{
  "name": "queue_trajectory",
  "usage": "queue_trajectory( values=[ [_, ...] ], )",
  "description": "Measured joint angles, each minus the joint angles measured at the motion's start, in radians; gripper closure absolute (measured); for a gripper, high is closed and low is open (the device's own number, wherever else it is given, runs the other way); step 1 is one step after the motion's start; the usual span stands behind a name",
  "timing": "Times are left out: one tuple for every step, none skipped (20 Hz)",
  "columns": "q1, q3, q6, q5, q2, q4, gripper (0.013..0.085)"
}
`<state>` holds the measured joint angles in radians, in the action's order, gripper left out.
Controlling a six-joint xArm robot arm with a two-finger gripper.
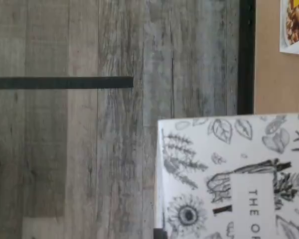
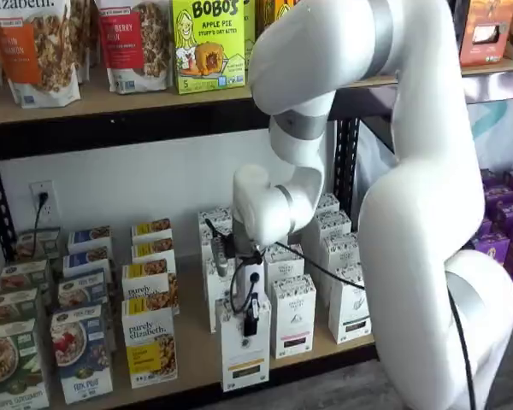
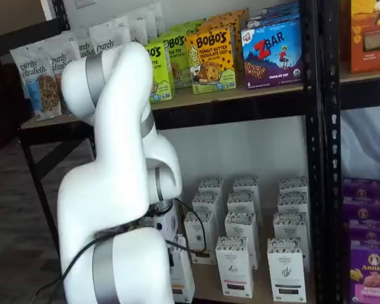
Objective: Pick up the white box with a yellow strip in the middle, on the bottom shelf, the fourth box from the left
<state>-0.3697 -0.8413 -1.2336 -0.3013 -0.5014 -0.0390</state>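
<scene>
Purely Elizabeth boxes (image 2: 150, 346) stand at the left end of the bottom shelf (image 2: 197, 363). Next right, at the front edge, stands the white box (image 2: 244, 354) with its yellow strip facing out. The gripper (image 2: 250, 318) comes down on its top, black fingers closed on the carton. Like white cartons (image 2: 293, 316) stand just beside it to the right. In the wrist view the carton's printed top (image 1: 234, 174) shows over grey plank floor (image 1: 89, 149).

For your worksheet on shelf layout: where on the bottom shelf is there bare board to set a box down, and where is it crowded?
Bare board on the bottom shelf lies between the purely elizabeth boxes and the white box under the gripper. The white cartons behind stand packed in rows.
</scene>
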Motion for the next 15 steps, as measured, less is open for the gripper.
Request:
queue_trajectory(
  values=[
    [-0.003, 0.017, 0.004, 0.005, 0.016, 0.001, 0.049],
    [-0.005, 0.032, 0.008, 0.009, 0.03, 0.003, 0.049],
    [-0.007, 0.045, 0.013, 0.014, 0.044, 0.006, 0.049],
    [-0.01, 0.062, 0.012, 0.017, 0.061, 0.002, 0.049],
    [-0.012, 0.074, 0.009, 0.017, 0.075, -0.004, 0.049],
    [-0.014, 0.085, 0.009, 0.017, 0.09, -0.006, 0.049],
    [-0.015, 0.097, 0.015, 0.019, 0.103, -0.001, 0.049],
    [-0.015, 0.108, 0.021, 0.023, 0.116, 0.006, 0.049],
    [-0.015, 0.124, 0.025, 0.026, 0.135, 0.01, 0.049],
    [-0.015, 0.135, 0.026, 0.026, 0.151, 0.01, 0.049],
    [-0.015, 0.145, 0.026, 0.023, 0.165, 0.01, 0.049],
    [-0.014, 0.152, 0.029, 0.019, 0.178, 0.014, 0.049],
    [-0.013, 0.16, 0.034, 0.013, 0.192, 0.021, 0.049],
    [-0.012, 0.166, 0.036, 0.008, 0.202, 0.024, 0.049],
    [-0.012, 0.172, 0.038, 0.001, 0.215, 0.026, 0.049]
  ],
)
